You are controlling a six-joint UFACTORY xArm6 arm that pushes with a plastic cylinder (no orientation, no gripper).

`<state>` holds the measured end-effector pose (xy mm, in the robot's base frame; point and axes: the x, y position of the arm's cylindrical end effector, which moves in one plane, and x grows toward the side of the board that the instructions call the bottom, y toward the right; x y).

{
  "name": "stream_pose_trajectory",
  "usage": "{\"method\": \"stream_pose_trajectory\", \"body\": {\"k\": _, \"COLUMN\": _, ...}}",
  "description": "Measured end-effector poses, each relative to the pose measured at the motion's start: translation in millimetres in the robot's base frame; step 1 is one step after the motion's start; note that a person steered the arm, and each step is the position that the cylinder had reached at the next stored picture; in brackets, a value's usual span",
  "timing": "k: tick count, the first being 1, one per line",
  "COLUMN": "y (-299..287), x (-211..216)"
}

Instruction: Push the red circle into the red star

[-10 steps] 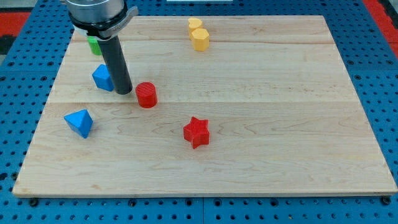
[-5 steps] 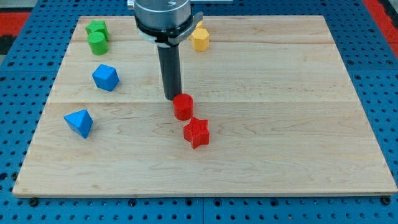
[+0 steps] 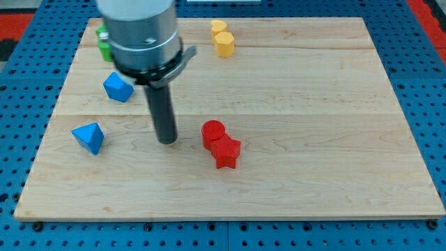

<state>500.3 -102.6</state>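
Note:
The red circle (image 3: 213, 132) stands on the wooden board (image 3: 313, 104) near its middle and touches the upper left side of the red star (image 3: 226, 152), which lies just below and to its right. My tip (image 3: 167, 141) rests on the board to the left of the red circle, a clear gap away from it and touching no block.
A blue block (image 3: 118, 87) lies at the upper left and a blue block (image 3: 89, 137) at the left. Green blocks (image 3: 103, 43) sit at the top left, partly hidden by the arm. Two yellow blocks (image 3: 222, 38) sit at the top centre.
The red circle slid down and right until it met the red star, which shifted slightly down and right. My tip then drew back to the circle's left.

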Motion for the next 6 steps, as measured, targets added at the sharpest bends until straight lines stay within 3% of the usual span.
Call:
{"method": "stream_pose_trajectory", "body": {"k": 4, "y": -93.1, "x": 18.5}}
{"method": "stream_pose_trajectory", "body": {"k": 6, "y": -93.3, "x": 91.0}}
